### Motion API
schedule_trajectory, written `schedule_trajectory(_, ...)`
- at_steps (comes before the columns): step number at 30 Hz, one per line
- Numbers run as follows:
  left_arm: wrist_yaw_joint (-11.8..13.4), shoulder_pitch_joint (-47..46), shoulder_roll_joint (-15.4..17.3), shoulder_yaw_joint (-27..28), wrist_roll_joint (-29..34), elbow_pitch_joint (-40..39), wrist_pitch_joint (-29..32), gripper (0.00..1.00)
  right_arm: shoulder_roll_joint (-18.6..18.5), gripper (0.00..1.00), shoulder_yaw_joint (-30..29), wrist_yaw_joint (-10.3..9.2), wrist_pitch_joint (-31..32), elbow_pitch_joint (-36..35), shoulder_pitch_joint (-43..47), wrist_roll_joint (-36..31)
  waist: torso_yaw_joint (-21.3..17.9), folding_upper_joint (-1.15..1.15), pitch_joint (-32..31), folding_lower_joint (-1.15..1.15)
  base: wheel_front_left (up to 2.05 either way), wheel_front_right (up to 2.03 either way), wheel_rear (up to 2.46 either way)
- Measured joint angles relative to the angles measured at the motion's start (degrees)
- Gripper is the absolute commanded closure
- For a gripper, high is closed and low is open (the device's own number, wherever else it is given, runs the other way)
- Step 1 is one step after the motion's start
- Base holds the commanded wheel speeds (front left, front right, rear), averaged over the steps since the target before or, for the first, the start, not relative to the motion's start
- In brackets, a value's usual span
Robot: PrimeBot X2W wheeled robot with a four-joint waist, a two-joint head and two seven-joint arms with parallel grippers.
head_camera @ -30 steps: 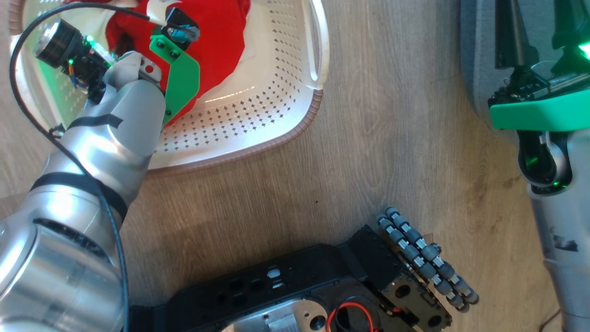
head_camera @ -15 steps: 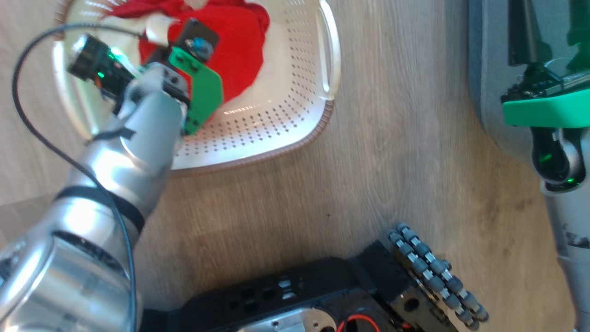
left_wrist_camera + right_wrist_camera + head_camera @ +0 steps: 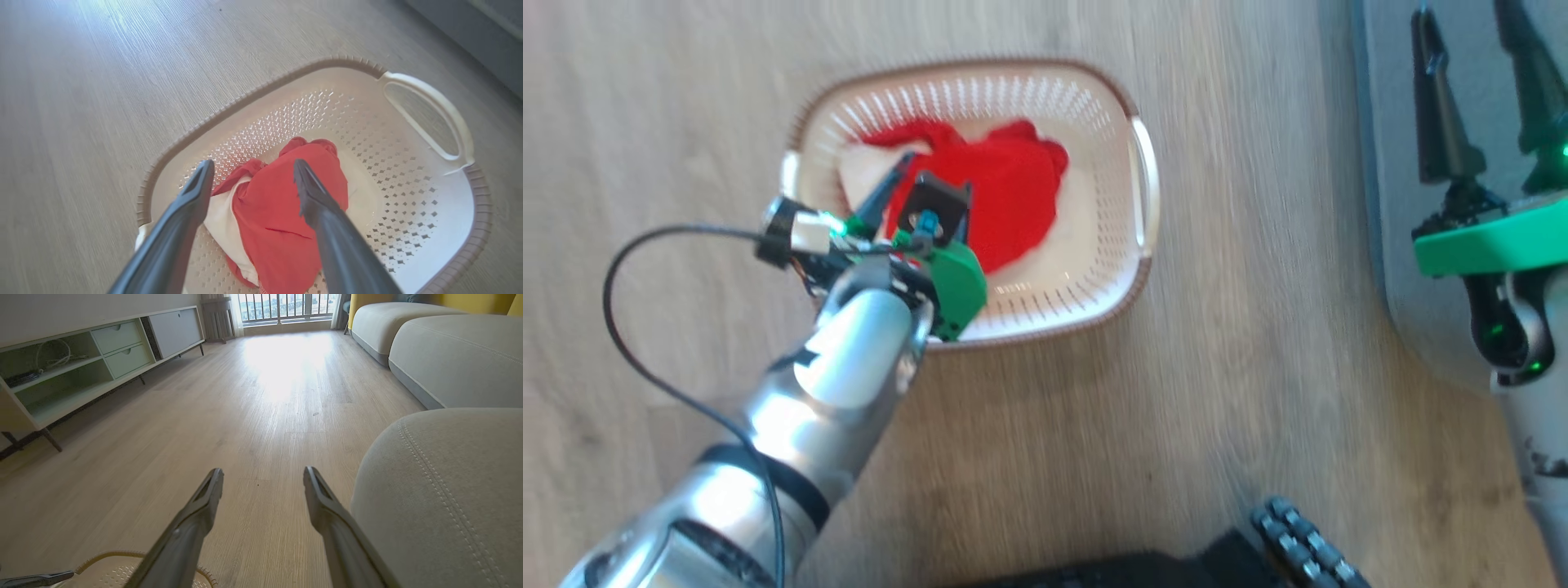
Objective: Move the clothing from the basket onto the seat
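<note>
Right now my left gripper (image 3: 252, 165) hangs over the small oval cream-white perforated plastic basket (image 3: 408, 175) w/ a brown ribbed rim & white side handles. Its fingers are spread wide, grasping nothing. Under & btwn the tips lies the bright red soft clothing (image 3: 282, 212) w/ a white band, bunched up inside the basket; can't tell if the tips touch the fabric. Basket sits on the pale wood-look floor (image 3: 265, 416). My right gripper (image 3: 262, 471) is spread too & empty, up by the edge of the big rounded grey fabric seat (image 3: 441, 490) w/ pale stitching, well apart from the basket.
</note>
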Motion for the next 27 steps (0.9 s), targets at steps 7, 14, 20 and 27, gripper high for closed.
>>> schedule_trajectory(7, 2.11, 7.69, 0.91, 4.95, 1.09, -15.01, -0.04, 0.00, -0.11, 0.00, -0.37, 0.00, 0.00, 2.48, 4.90, -0.48, 2.84, 0.00, -9.20, 0.00, 0.00, 0.00, 0.00)
schedule_trajectory(14, 1.69, 19.33, 4.24, 11.95, 4.14, -27.22, -0.04, 0.00, -0.04, 0.00, -0.92, 0.00, 0.00, 4.80, 10.11, -1.19, 5.39, 0.00, -17.75, 0.00, 0.00, 0.00, 0.00)
schedule_trajectory(20, 1.48, 27.08, 6.04, 18.08, 6.33, -32.92, -0.04, 0.00, 1.15, 0.00, -1.48, 0.00, 0.01, 6.79, 13.06, -1.70, 6.91, 0.00, -24.05, 0.00, 0.00, 0.00, 0.00)
schedule_trajectory(27, 0.98, 36.57, 7.06, 25.63, 7.86, -38.60, -0.04, 0.00, 3.26, 0.00, -2.10, 0.00, 0.01, 8.12, 17.30, -2.96, 7.18, 0.00, -30.73, 0.00, 0.00, 0.00, 0.00)
